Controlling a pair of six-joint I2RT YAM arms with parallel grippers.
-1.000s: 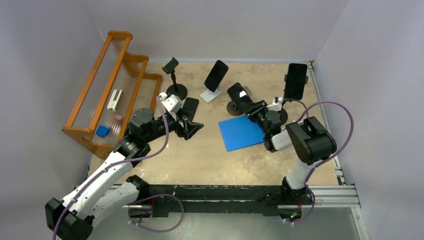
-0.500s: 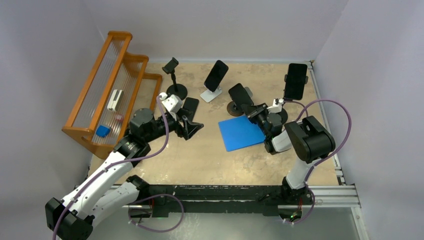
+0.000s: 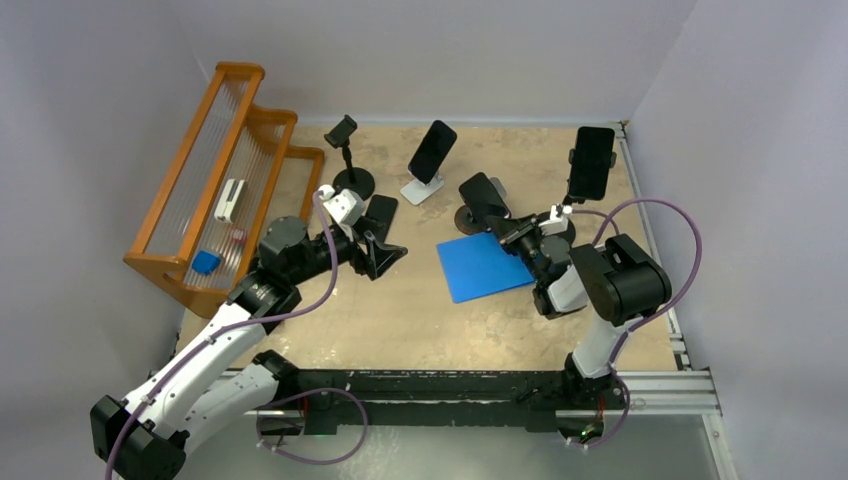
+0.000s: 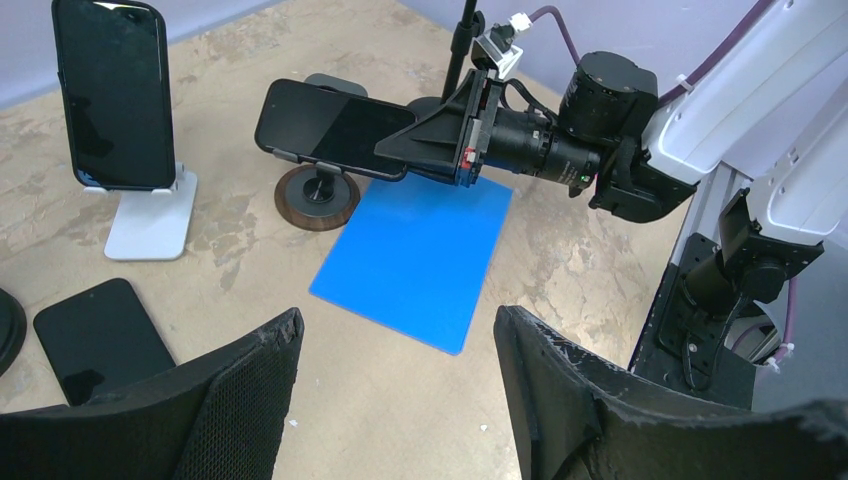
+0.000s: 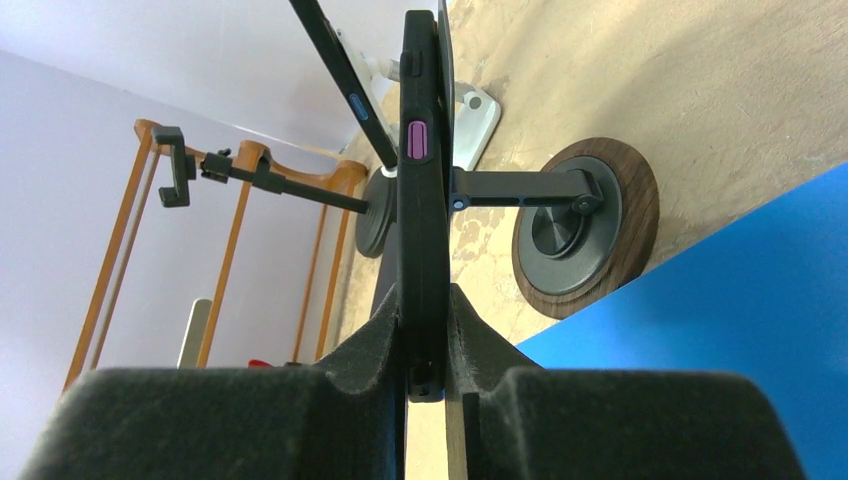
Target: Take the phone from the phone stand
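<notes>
Phone [image 4: 330, 125] is mid-worktop [image 3: 400, 320], tilted almost flat on its round wood-base stand [image 4: 318, 197]. It is not off yet: in the right wrist view the stand's arm meets the phone's back. Right fingers [image 5: 365, 350] are clamped on the phone's right end, one pad on each face. So the reach and grip look done. What's left is pulling the phone clear of the holder and setting it down.

Blue mat [image 4: 415, 255] lies just near of the stand base; it's maybe the drop spot, but I can't say for sure. Left fingers [image 4: 240, 400] are apart and hold nothing. They hang over the worktop left of the mat, well apart from the stand.

Further out, another phone [image 4: 115, 95] leans on a white stand [image 4: 150, 225], far-left of the target. A third phone [image 4: 100, 335] lies flat by the left arm. A wooden rack [image 3: 220, 180] is at the far left.
</notes>
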